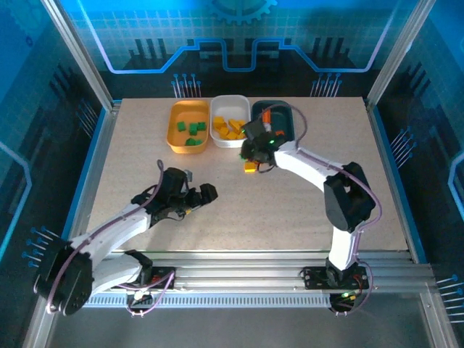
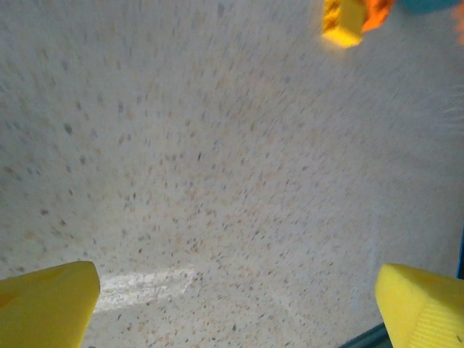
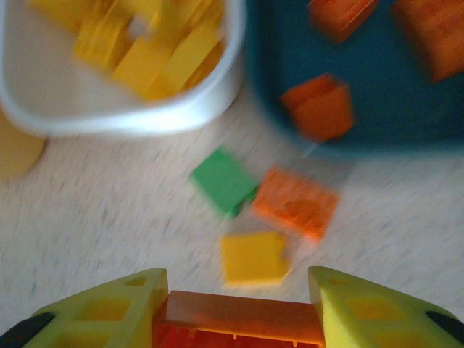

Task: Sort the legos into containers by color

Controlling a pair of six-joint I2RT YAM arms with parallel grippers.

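Right wrist view: your right jaws grip an orange-red brick [image 3: 243, 319], its long axis lying crosswise between them. The dark teal tray [image 3: 395, 109] lies ahead and rightward, past three loose bricks [image 3: 254, 257] on the table [image 3: 94, 210]; your left jaws gape open, farther off.

**Three trays in a far row, a few bricks loose in front of them**

We see the orange tray [image 1: 174, 134] at the far left with green bricks [image 1: 193, 129] lying in it; the white tray [image 1: 217, 109] in the middle holds a heap of yellow bricks [image 1: 229, 129]; the dark teal tray [image 1: 288, 110] on the right holds orange-red bricks [image 3: 319, 107]; just near of the white and teal trays, three bricks lie flat and close together on the table [image 1: 391, 181]: a loose green brick [image 3: 223, 181], a loose orange-red brick [image 3: 296, 203] just beside it on the right, and a loose yellow brick [image 3: 254, 257] nearer; we find a held orange-red brick [image 3: 239, 319] clamped between the fingers of the right gripper [image 3: 238, 284].
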